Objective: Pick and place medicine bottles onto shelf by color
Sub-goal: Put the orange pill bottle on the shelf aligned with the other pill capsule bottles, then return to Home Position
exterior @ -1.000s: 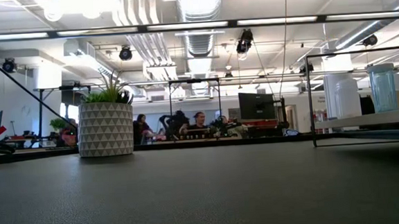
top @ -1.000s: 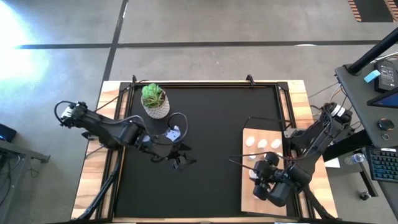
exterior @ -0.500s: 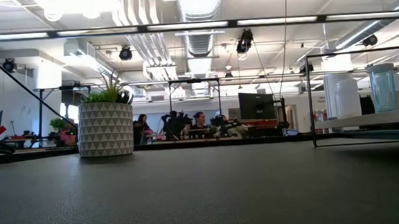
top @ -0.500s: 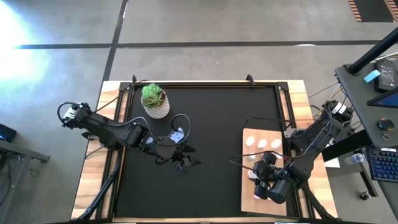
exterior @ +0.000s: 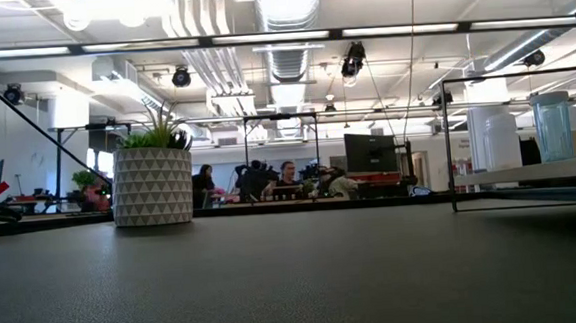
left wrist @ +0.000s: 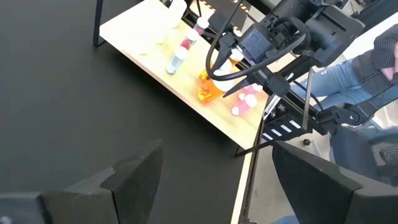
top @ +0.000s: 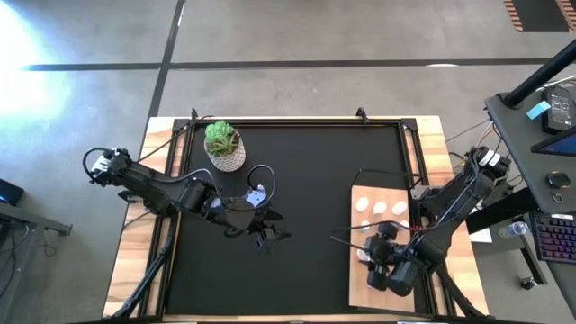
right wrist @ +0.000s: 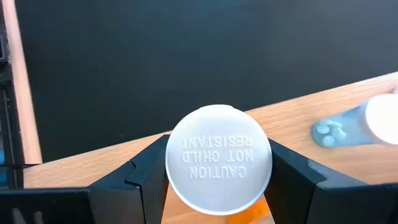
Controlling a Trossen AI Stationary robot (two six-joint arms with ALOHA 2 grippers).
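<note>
My right gripper (top: 367, 255) hovers over the near part of the shelf (top: 360, 297), a pale board at the mat's right, shut on an amber medicine bottle (left wrist: 208, 87) with a white cap (right wrist: 219, 160). More medicine bottles sit on the shelf: white caps (top: 379, 208) at its far end, a teal one (right wrist: 348, 127) standing upright, and pink ones (left wrist: 245, 102). My left gripper (top: 265, 236) hangs open over the middle of the black mat (top: 306, 171), with nothing between its fingers (left wrist: 127, 180). My right gripper pinches the amber bottle by its white cap, one finger on each side of the cap's rim (right wrist: 171, 163). The fingers slant down from above. The amber body (right wrist: 252, 211) hangs tilted below the cap, over the shelf; whether its base touches the board, I cannot tell.
A potted green plant (top: 223, 146) stands at the mat's far left. The mat's middle and near part are bare (top: 297, 279). The wooden table rim (top: 135, 270) frames the mat. A person's legs (left wrist: 354, 74) show beyond the table's right edge.
My right gripper has sunk a little toward the shelf with the amber bottle in its hold, rolling slightly as it went.
</note>
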